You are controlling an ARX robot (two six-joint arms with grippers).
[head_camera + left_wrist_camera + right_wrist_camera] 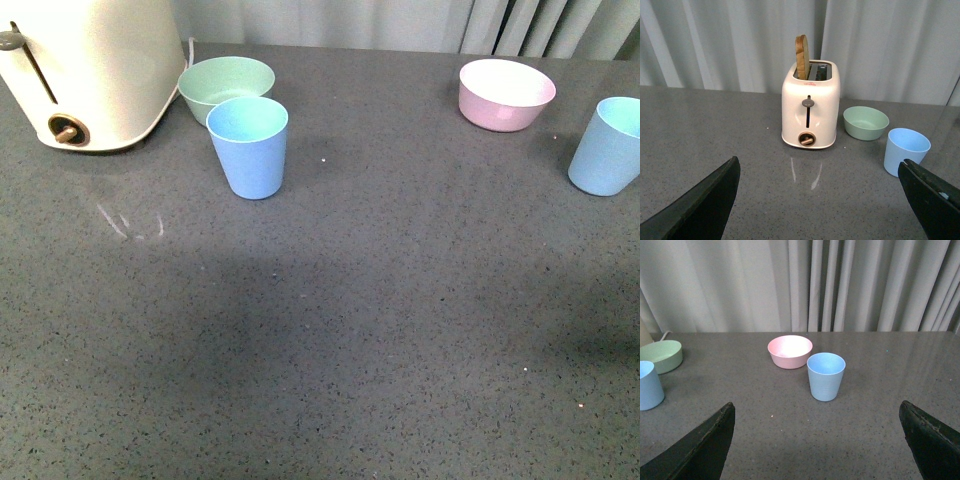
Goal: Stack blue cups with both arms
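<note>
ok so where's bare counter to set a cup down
The whole near half of the counter is bare, plus the gap between the left blue cup and the pink bowl. Crowded back left: toaster, green bowl, that cup.

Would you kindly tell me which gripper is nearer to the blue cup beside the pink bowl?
Right. The right gripper, open, has that blue cup straight ahead, not touching. The left gripper, open, faces the toaster and the other cup; this cup is outside its view.
</note>
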